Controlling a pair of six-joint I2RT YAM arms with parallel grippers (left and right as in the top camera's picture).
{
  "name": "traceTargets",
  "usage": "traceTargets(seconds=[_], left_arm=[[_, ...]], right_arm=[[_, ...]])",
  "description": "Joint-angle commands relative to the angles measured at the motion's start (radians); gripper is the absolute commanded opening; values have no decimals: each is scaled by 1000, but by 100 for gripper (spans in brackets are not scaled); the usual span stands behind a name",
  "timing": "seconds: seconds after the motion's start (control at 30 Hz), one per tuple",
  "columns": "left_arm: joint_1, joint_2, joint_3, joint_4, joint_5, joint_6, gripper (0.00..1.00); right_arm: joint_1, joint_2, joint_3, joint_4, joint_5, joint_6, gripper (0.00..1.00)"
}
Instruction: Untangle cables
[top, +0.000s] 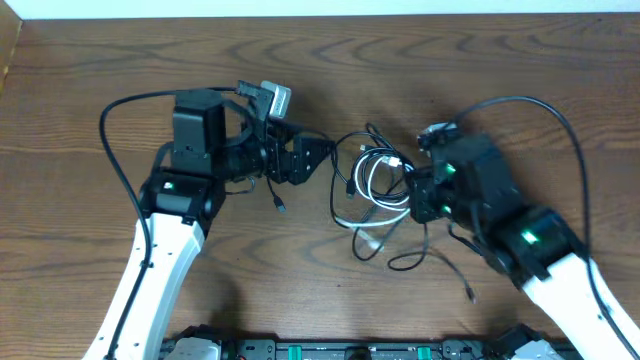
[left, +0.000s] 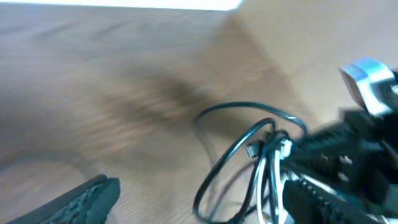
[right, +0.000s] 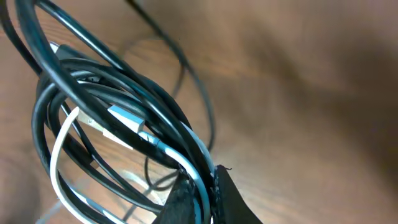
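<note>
Cables: we see one tangled bunch (top: 375, 190) mid-desk, between the two arms. Up close (right: 118, 118), black and white strands wind round each other.
White cord: it loops (right: 57, 149) inside the black ones. Overhead, a white run (top: 358, 222) sticks out on the bunch's near side.
Black cords: thick overlapping loops (right: 93, 46). Overhead, loose black tails (top: 405, 262) trail over the desk towards the near edge, beside the right arm.
Right jaws: clenched on the bunch's right side. On the right wrist view we see black strands and a white one pinched between the fingers (right: 233, 205).
Left jaws: released, nothing between them. They sit just left of the bunch, and we cannot tell if they touch it.
Left finger: one ribbed pad (left: 93, 196) shows over bare wood.
Left wrist view: blurred. A black loop (left: 249, 155) shows right of centre.
Desk: brown wood grain (top: 500, 60).
</note>
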Motion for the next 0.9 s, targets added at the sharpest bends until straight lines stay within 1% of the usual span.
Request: traceTargets(seconds=[0.0,0.13,0.23,0.43,0.6,0.63,0.67,0.8,0.83,0.87], left_arm=[[5,-19,17,24,268,106,89],[-19,-17,17,8,265,105,89],[-74,-17,17,8,248,105,89],[-218,-17,17,-51,5,106,89],[-304,-17,17,-60,-85,105,89],[-316,-17,17,-63,-116,105,84],[-327,-17,17,-68,-157,105,74],[-347,-15,16,-87,-301,105,28],[-346,-15,16,-87,-314,105,14],[-346,-15,16,-90,-325,105,8]], right_arm=[[-3,-86,8,2,-45,-134,1],[-5,-112,8,0,-69,-134,1],[-5,-103,8,6,-69,-134,1],[-5,-87,8,55,-69,-81,1],[-7,-86,8,58,-70,-36,1],[-7,-86,8,61,-72,-27,1],[-7,-86,8,67,-83,-27,1],[-17,-89,8,84,-171,-27,1],[-22,-90,8,85,-193,-27,1],[-30,-92,8,84,-217,-28,1]])
